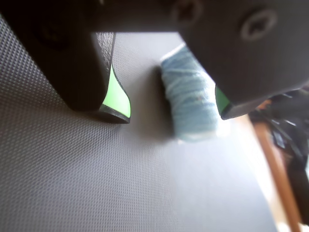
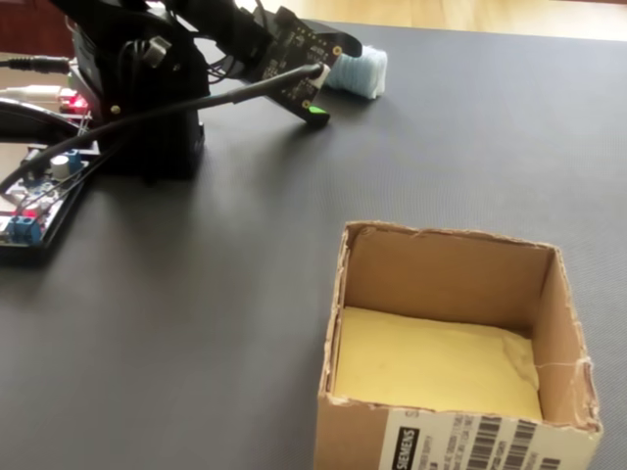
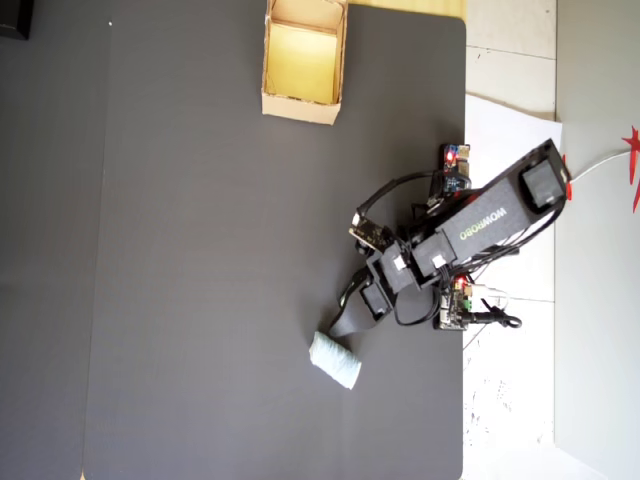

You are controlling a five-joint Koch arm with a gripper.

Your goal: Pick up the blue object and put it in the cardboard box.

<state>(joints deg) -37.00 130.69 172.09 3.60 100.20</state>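
Where print can be read, your arm [image 3: 480, 225] carries pale lettering that looks like "WOWROBO" in the overhead view, and the cardboard box [image 2: 451, 431] has a white label with barcodes and the word "SIEMENS" on its near wall in the fixed view; that label is cut off by the bottom edge.

Your gripper [image 1: 174, 113] is open, its two black jaws with green tips spread wide and low over the dark mat [image 1: 96, 183], holding nothing. In the wrist view, the blue roll [image 1: 190, 99] lies between the jaws, close against the right-hand one, whose body hides its upper end. I cannot tell whether it touches that jaw.

The roll is pale blue, soft-looking, wound like yarn, lying on its side on the mat. From overhead, it sits near the mat's lower edge, well apart from the box at the top. The box is open, with a yellowish floor.

The far right of the wrist view is blurred and unreadable.
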